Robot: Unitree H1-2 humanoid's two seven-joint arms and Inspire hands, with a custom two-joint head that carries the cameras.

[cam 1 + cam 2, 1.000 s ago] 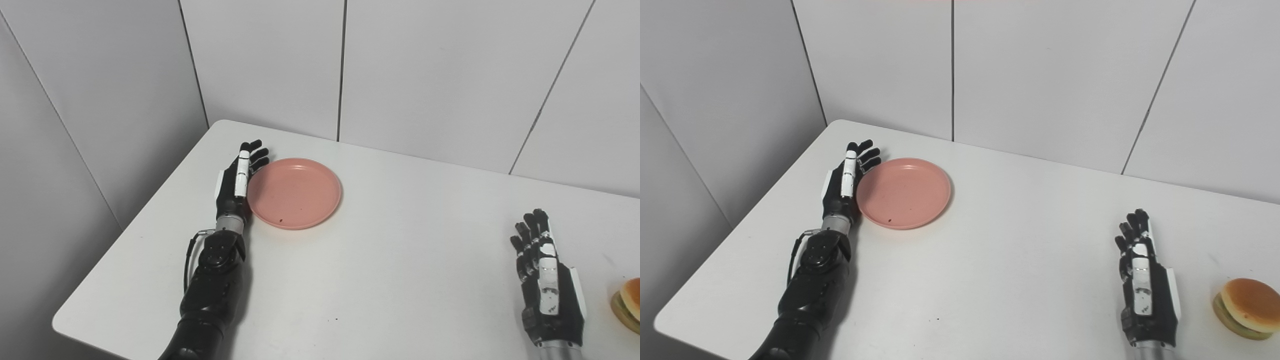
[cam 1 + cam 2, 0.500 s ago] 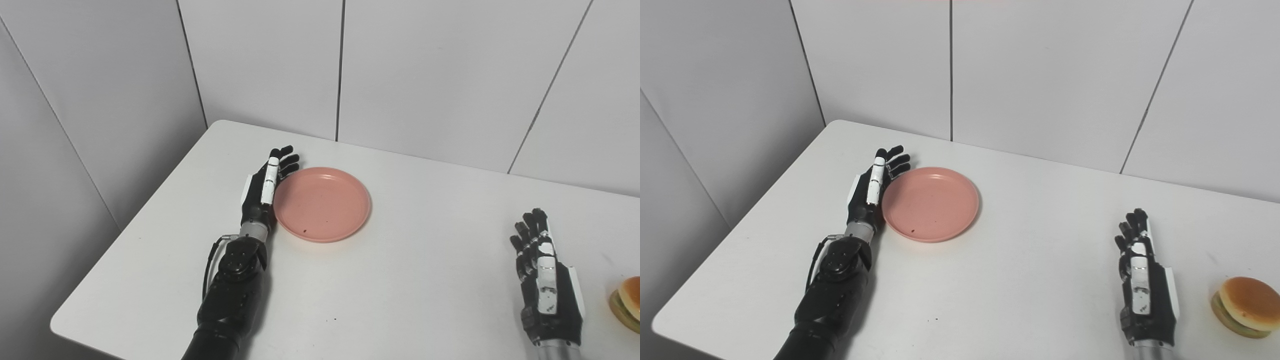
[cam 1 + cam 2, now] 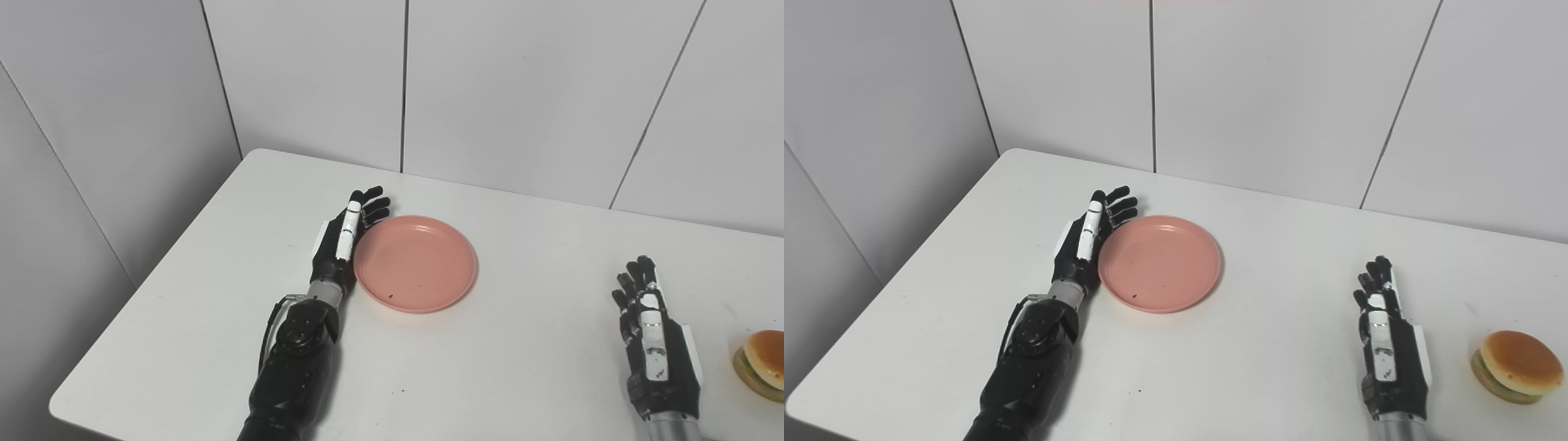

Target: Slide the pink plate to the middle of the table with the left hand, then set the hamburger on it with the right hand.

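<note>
White table [image 3: 502, 367], grey panelled wall [image 3: 508, 92] behind it.

Left hand [image 3: 343, 242] is standing on edge on the tabletop, fingers [image 3: 373, 205] straight and fanned a little apart, holding nothing. Its palm side is pressing against the left rim of the pink plate [image 3: 416, 263] (contact along the rim, no grasp around it). The fingertips are reaching just past the plate's far-left edge.

The pink plate is lying flat on the table, left of centre, with a few dark specks on its inner surface.

Right hand [image 3: 1387, 352] is resting near the front edge on the right side of the table, fingers extended and slightly apart, empty, well apart from the plate.

The hamburger [image 3: 1516, 366] is sitting upright on the table just to the right of the right hand, not touching it (in the left eye view it is cut by the picture's right edge). Tan bun on top, a greenish layer showing beneath.
</note>
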